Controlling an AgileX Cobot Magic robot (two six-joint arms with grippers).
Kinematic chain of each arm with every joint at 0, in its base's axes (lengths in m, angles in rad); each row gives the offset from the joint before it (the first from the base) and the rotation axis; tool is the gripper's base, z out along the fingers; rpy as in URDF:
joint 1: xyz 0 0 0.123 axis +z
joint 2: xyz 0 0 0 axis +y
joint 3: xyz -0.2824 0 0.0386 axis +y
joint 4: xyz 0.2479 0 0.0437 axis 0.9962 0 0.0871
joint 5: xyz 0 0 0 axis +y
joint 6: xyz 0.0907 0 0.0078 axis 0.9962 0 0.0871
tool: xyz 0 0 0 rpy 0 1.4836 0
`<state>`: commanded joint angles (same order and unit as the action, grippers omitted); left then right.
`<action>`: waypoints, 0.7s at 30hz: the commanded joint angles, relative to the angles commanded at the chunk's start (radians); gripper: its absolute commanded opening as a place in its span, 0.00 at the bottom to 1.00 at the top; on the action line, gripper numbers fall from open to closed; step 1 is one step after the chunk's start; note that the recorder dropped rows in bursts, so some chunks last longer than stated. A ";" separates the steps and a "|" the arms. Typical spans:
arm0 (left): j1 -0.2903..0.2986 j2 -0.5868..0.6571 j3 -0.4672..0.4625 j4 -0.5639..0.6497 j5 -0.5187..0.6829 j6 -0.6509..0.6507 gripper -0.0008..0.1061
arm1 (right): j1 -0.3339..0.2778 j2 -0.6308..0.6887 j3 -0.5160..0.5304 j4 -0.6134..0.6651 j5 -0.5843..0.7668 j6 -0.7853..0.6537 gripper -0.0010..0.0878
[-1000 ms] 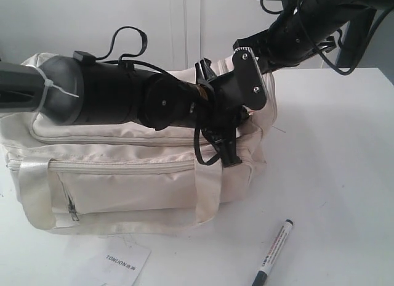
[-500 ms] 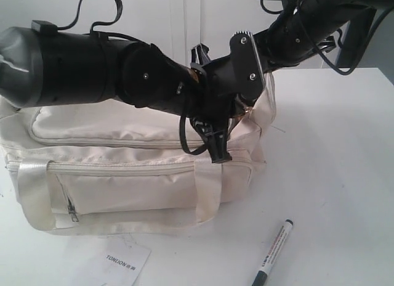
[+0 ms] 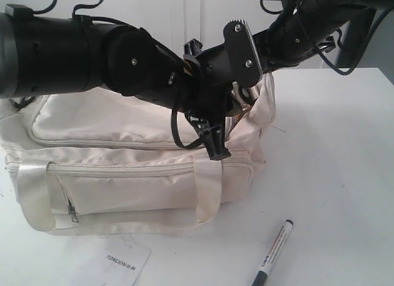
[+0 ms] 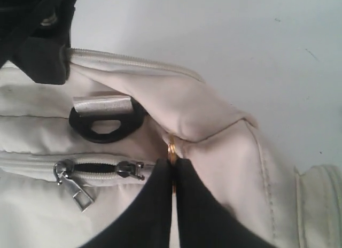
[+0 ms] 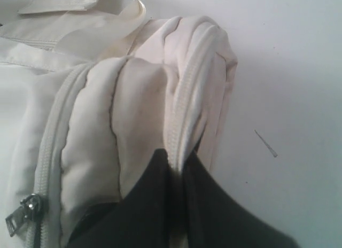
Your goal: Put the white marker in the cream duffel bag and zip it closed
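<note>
white tabletop [image 3: 332, 175], pale wall behind. cream duffel bag [image 3: 123, 175] sits at left. left gripper [image 4: 173, 163] is pinched together on a gold ring [image 4: 172, 147] at the bag's right end. right gripper [image 5: 179, 158] is clamped on a fold of that end's fabric. white marker [image 3: 273, 252] lies in front of the bag's right corner, not held. risk: opposed pulls could slip the fabric or drag the bag over the marker.

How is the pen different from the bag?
The bag is big and made of soft cream fabric; the pen is slim and stiff, white with a black cap. Both pairs of jaws pinch the bag, while the pen lies untouched in front of it. Both rest on the white table.
</note>
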<state>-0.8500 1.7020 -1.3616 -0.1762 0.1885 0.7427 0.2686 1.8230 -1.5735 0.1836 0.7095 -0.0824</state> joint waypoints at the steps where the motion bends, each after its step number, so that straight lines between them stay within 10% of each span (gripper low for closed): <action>1: 0.000 -0.002 0.000 0.000 0.009 -0.015 0.01 | 0.000 0.000 0.000 0.000 0.000 0.000 0.01; 21: 0.000 -0.031 0.000 -0.048 0.054 -0.074 0.01 | 0.000 0.000 0.000 0.002 -0.020 0.000 0.01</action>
<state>-0.8500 1.6709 -1.3616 -0.2247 0.2421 0.6685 0.2686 1.8230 -1.5735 0.1859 0.6900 -0.0824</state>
